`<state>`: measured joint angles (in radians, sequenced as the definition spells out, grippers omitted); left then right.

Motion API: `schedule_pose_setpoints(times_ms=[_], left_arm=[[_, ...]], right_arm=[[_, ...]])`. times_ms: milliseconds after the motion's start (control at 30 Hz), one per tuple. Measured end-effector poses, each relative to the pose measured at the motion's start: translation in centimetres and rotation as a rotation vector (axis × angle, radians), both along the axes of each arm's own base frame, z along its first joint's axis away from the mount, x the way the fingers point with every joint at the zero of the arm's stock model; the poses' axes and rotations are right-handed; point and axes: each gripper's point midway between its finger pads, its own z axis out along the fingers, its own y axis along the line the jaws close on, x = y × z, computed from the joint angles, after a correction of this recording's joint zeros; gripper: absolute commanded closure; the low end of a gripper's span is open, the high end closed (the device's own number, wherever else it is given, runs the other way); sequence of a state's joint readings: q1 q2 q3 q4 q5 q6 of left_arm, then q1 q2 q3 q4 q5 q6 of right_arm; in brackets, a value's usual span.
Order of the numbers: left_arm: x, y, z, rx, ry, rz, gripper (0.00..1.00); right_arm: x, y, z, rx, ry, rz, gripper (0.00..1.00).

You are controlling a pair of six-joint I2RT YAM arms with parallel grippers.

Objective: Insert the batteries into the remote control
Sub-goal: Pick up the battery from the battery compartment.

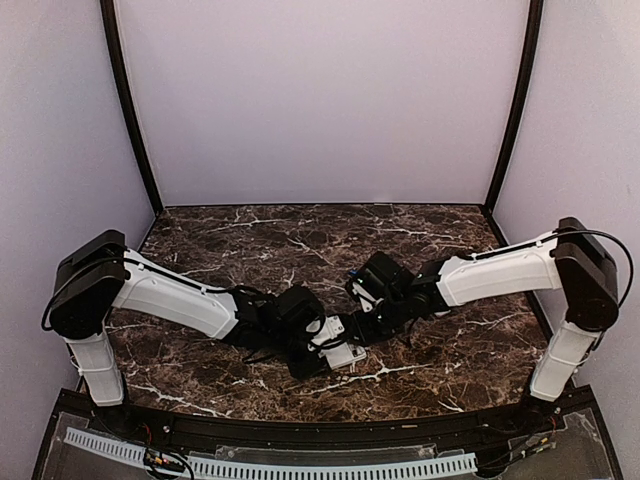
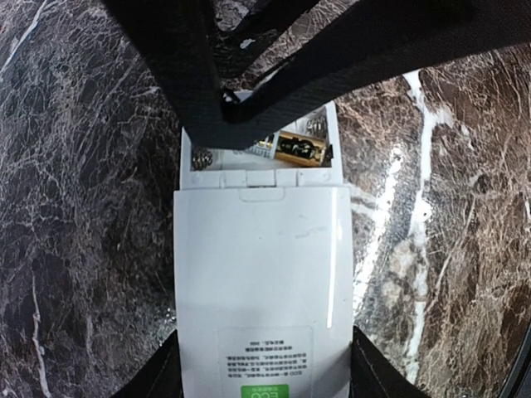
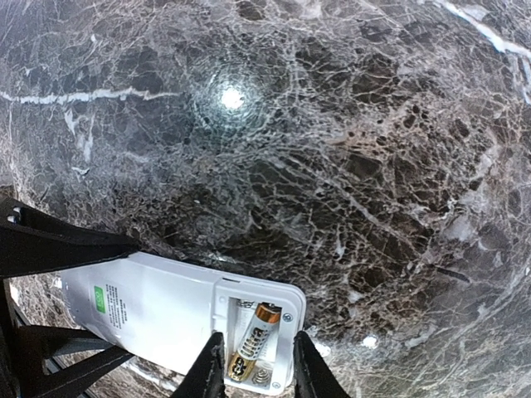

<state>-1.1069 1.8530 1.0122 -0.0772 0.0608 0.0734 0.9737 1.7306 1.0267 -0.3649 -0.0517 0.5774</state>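
Jaws parted and gripping nothing, the right gripper [image 3: 259,342] straddles the open battery bay at one end of the remote control [image 2: 261,265]. A gold-and-white battery [image 2: 297,148] lies in its slot between the fingers, with a gap showing on either side. The left gripper [image 2: 265,373] is clenched on the opposite end of the white handset. It holds it back-side up over the dark marble table [image 3: 332,124], though it is not clear whether the handset rests on the stone. The step in hand looks like seating a cell that has just been let go. A bare coil spring [image 2: 199,156] shows beside the battery, and the right arm's fingers leave the neighbouring slot in view, with no second cell in it. The next move probably calls for a gentle press to settle the battery against its contacts while the left arm keeps the handset steady. A green tag [image 2: 265,390] on the back seems to read "ECO", and the fine print above it is too small to read.
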Motion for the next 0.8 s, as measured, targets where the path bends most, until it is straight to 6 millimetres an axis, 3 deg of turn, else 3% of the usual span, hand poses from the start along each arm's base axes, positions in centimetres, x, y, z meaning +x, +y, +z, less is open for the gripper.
schedule_pose_setpoints(times_ms=[400, 567, 800], left_arm=[[0.0, 0.4, 0.0, -0.002, -0.005, 0.014, 0.27], [-0.2, 0.9, 0.2, -0.015, -0.009, 0.016, 0.23], [-1.6, 3.5, 0.3, -0.004, 0.0, 0.021, 0.22]], right_arm=[[0.3, 0.4, 0.1, 0.006, -0.002, 0.0, 0.8], [0.2, 0.2, 0.1, 0.0, 0.003, -0.008, 0.8], [-0.1, -0.7, -0.3, -0.039, 0.029, -0.019, 0.82]])
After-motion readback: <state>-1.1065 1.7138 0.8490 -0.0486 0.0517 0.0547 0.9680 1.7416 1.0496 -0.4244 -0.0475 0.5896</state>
